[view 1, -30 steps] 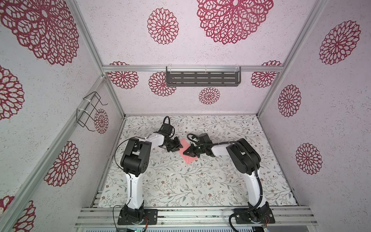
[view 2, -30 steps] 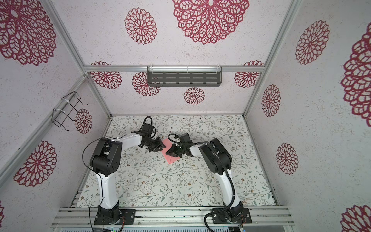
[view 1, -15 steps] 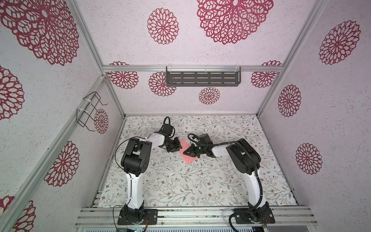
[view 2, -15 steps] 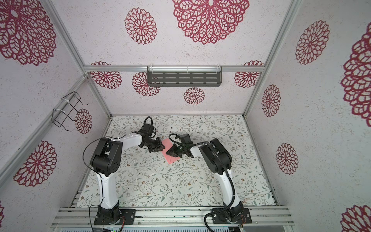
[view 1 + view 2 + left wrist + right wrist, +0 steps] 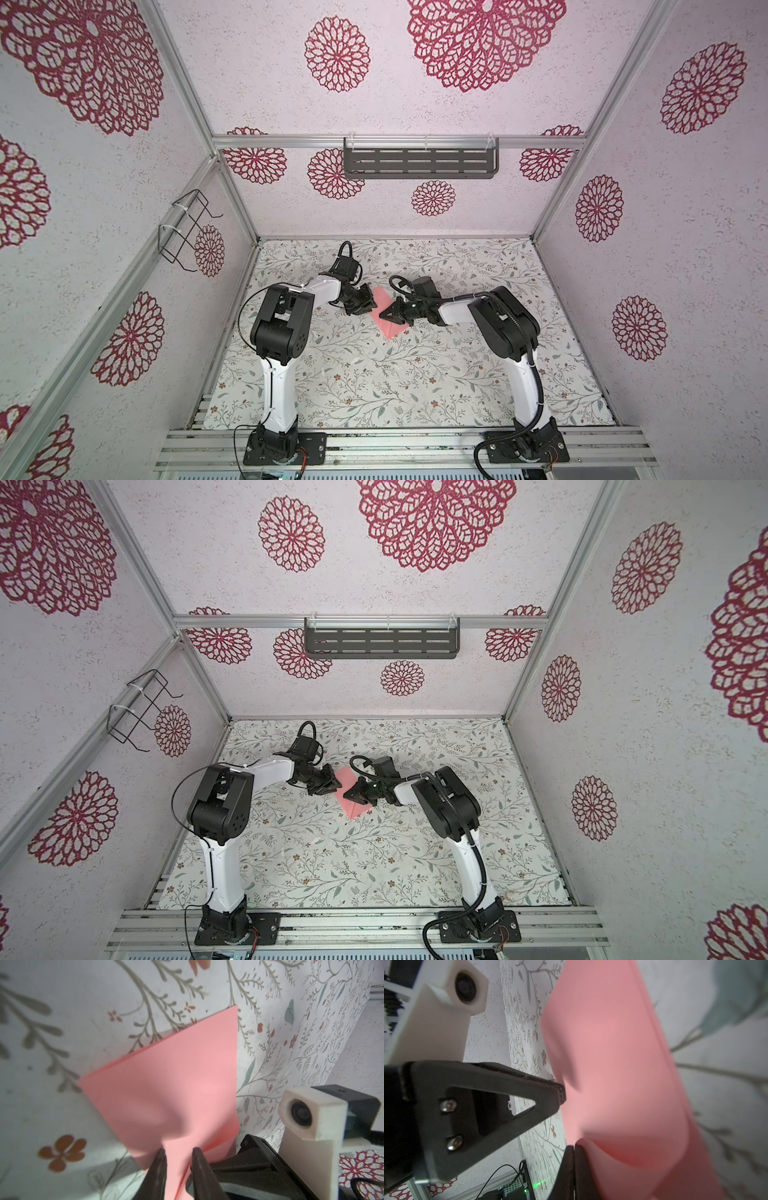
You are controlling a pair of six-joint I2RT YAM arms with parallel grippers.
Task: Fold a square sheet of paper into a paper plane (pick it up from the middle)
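The square sheet of paper (image 5: 392, 328) (image 5: 359, 808) is salmon-pink and lies folded to an oblong of two layers on the floral table, between my two grippers. No paper plane is in view. My left gripper (image 5: 371, 305) (image 5: 179, 1152) stands low at the paper's (image 5: 176, 1076) left edge. Its jaws are a narrow gap apart, with pink showing between them, and its fingertips touch the sheet. My right gripper (image 5: 384, 318) (image 5: 574, 1146) is shut at the right edge. The top layer (image 5: 612, 1043) curls up to its tips.
A dark slotted shelf (image 5: 419, 163) hangs on the back wall and a wire basket (image 5: 187, 228) on the left wall. The floral table cover (image 5: 374, 382) stretches toward the front aluminium rail (image 5: 395, 444). The two grippers are close together, nearly tip to tip.
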